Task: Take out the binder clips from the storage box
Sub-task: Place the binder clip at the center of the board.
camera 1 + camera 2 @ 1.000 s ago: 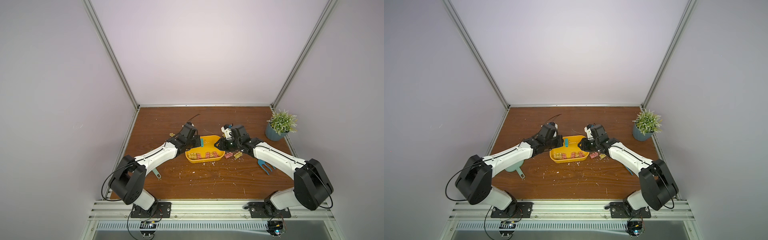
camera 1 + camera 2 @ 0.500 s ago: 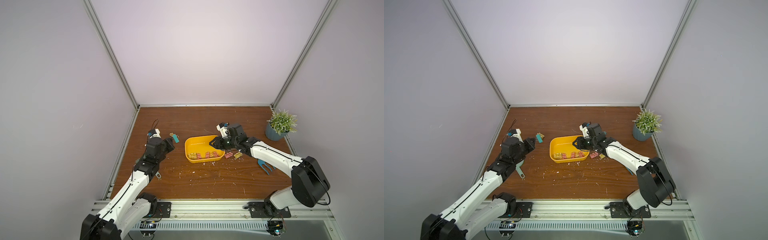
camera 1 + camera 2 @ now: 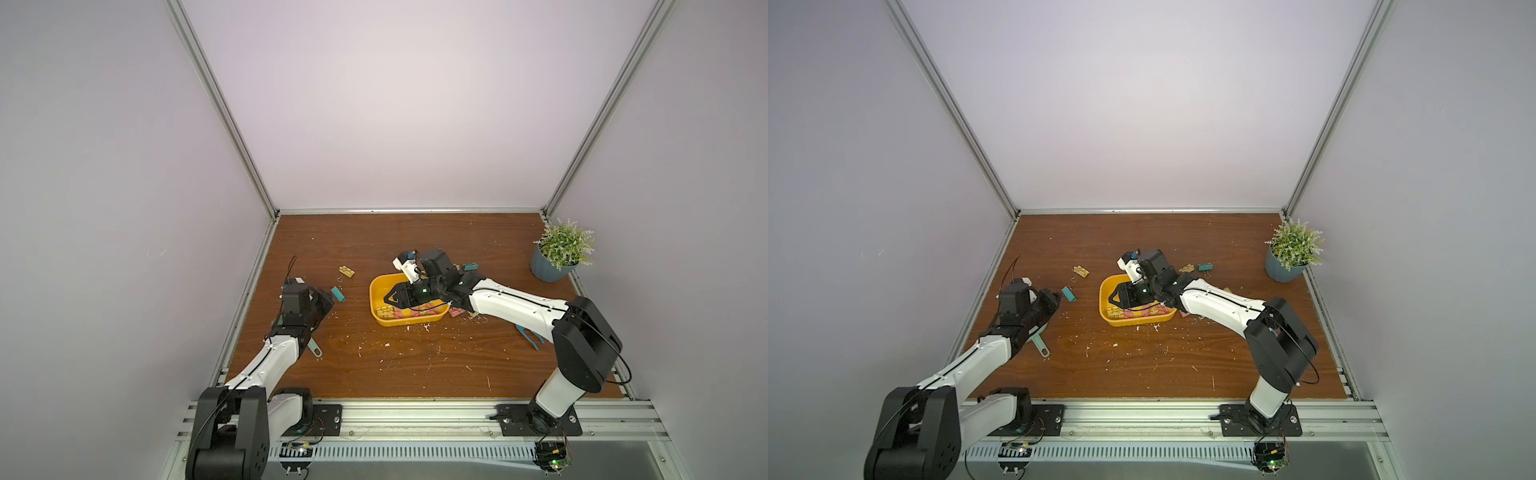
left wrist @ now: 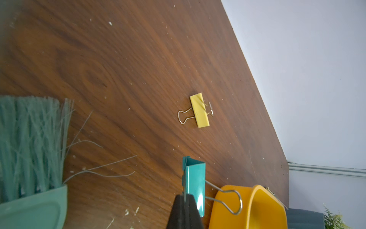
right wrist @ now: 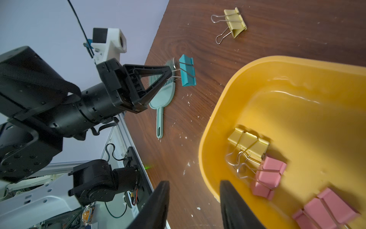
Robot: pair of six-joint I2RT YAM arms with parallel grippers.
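The yellow storage box (image 3: 372,297) (image 3: 1102,297) sits mid-table. In the right wrist view it (image 5: 217,111) holds yellow (image 5: 248,145) and pink (image 5: 269,174) binder clips. My right gripper (image 3: 390,297) (image 5: 195,183) is open over the box's left end, holding nothing. My left gripper (image 3: 329,299) (image 4: 185,198) is shut on the wire handle of a teal clip (image 3: 338,293) (image 4: 195,184) (image 5: 187,70), low over the table left of the box. A yellow clip (image 3: 347,272) (image 4: 199,110) lies on the wood just beyond it.
More clips lie right of the box: teal (image 3: 470,267), pink (image 3: 455,312). A teal hand brush (image 5: 164,93) (image 3: 1040,345) lies under my left arm. A potted plant (image 3: 552,270) stands far right. A blue tool (image 3: 530,334) lies under my right arm. White specks litter the wood.
My left arm has swung from the box to the left side of the table with the teal clip in it. My right gripper moved left over the box and its jaws widened.
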